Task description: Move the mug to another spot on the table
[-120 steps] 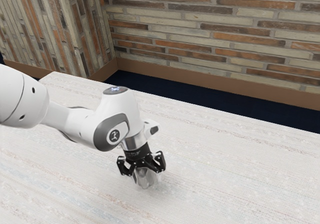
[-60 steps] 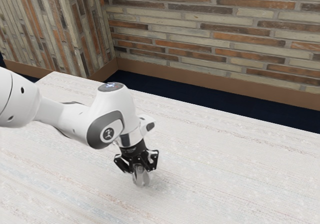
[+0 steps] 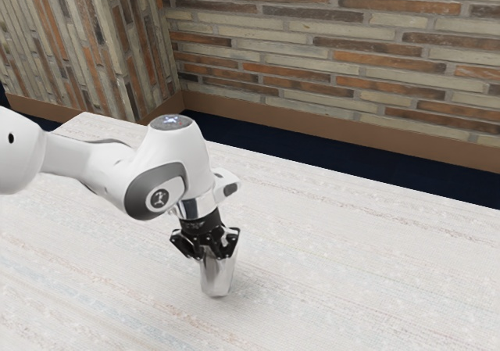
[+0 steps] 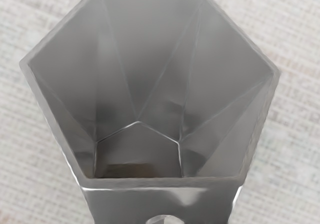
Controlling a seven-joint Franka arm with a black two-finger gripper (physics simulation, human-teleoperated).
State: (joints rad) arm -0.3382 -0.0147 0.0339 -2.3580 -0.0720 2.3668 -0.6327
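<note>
A grey metallic mug [image 3: 217, 279] with faceted sides stands upright on the pale woven table [image 3: 351, 249], near its front middle in the exterior view. My black gripper [image 3: 208, 255] points straight down onto the mug's top, its fingers drawn in close on the rim. In the wrist view I look straight down into the mug [image 4: 150, 99]: a six-sided opening with a small flat bottom. Its handle [image 4: 165, 209], with a round hole, lies just under my hand.
The table runs wide to the exterior view's right and toward the far edge. Brick walls [image 3: 328, 46] and a dark floor strip [image 3: 351, 155] lie behind it. My white arm [image 3: 94, 171] comes in from the exterior view's left.
My hand has shifted toward the exterior view's left and turned about its axis. The fingers have drawn in from a wide spread, and the mug has shifted left along with the hand.
</note>
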